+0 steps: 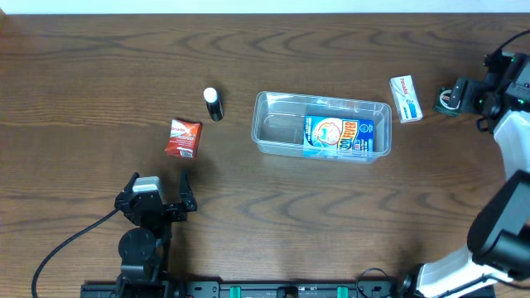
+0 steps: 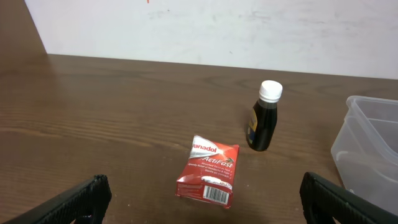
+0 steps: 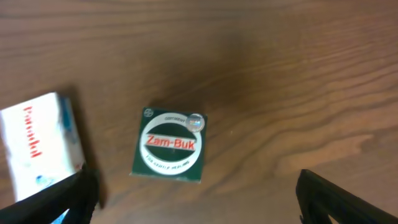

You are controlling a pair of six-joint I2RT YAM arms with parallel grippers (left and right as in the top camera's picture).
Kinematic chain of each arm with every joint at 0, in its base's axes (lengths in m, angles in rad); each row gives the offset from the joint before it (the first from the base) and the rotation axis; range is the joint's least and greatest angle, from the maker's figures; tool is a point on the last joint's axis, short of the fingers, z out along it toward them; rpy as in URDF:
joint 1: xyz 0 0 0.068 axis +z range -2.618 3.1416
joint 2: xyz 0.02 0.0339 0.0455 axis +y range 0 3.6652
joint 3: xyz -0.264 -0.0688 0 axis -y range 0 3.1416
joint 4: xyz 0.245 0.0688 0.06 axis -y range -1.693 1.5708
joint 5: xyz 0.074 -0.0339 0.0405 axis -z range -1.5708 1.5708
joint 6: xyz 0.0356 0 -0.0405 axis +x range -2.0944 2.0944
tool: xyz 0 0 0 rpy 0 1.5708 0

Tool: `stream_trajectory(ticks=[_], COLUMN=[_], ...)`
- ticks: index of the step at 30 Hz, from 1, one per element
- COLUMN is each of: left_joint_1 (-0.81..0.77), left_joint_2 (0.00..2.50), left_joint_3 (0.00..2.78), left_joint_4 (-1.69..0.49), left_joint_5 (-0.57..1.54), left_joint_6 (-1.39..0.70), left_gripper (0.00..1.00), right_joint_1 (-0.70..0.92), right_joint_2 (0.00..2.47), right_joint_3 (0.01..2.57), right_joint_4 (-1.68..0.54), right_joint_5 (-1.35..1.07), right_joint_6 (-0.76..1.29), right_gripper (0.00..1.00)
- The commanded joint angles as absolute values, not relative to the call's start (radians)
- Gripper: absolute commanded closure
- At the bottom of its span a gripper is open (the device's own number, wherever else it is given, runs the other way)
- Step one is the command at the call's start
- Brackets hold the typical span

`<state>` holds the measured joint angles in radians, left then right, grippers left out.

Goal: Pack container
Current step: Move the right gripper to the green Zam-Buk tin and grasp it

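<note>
— At the left end of the dark wooden desk (image 1: 66, 99), what have you got?

— My left arm (image 1: 139, 244) sits at the near edge. The left jaws stand spread as wide as they go, with nothing between them. Ahead of them a small red and white packet with Panadol print (image 1: 182, 137) lies flat, slightly crumpled. Just beyond it and to the right is a small dark bottle with a white cap (image 1: 214, 104), upright in my left wrist view and clear of the packet.

— And the container?

— It's mid-desk, right of the bottle and apart from it. It is a clear plastic rectangular tub with rounded corners and a rimmed edge (image 1: 277, 131), its long side running across the desk. A flat blue rectangular box with orange lettering (image 1: 346, 136) lies inside, in the tub's right half.

— Further right?

— A small white rectangular box with red lettering (image 1: 406, 98) lies near the tub's far right corner, not touching it. Next to it, flat on the wood, is a small square dark green box with a white ring reading Zam-Buk (image 3: 169, 146). The right jaws hang over that green box, wide open and gripping nothing. In my right wrist view the box touches neither finger, and the white box sits at the left edge.
</note>
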<state>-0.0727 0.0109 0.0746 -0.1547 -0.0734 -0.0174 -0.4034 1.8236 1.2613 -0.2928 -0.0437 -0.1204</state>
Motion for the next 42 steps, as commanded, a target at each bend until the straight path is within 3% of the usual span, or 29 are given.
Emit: stream_trajectory(ticks=[1,16,25,31,35,42], left_joint_1=[-0.067,-0.067,-0.067,-0.067,-0.067,-0.067], left_joint_2=[0.007,0.007,0.007,0.007,0.007,0.007], left_joint_3=[0.068,0.068,0.068,0.068,0.068,0.068], left_joint_4=[-0.179,-0.179,-0.179,-0.179,-0.179,-0.179], left_joint_5=[-0.060,-0.060,-0.060,-0.060,-0.060,-0.060], left_joint_6=[0.000,0.000,0.000,0.000,0.000,0.000], left_gripper=[0.02,0.02,0.02,0.02,0.02,0.02], right_joint_1=[-0.387,-0.353,-0.353,-0.353,-0.353,-0.353], right_joint_2=[1.901,2.083,2.111,2.102,2.102,2.097], right_joint_3=[1.275,1.275,1.278,1.291,1.291,1.292], right_joint_4=[-0.243,-0.085,-0.071,-0.072,-0.075,-0.080], right_joint_5=[-0.019,-0.034,-0.028,-0.015,-0.015,-0.015], right_joint_6=[-0.110,-0.136,-0.136,-0.136,-0.136,-0.136], right_gripper=[0.01,0.02,0.15,0.18,0.28,0.34])
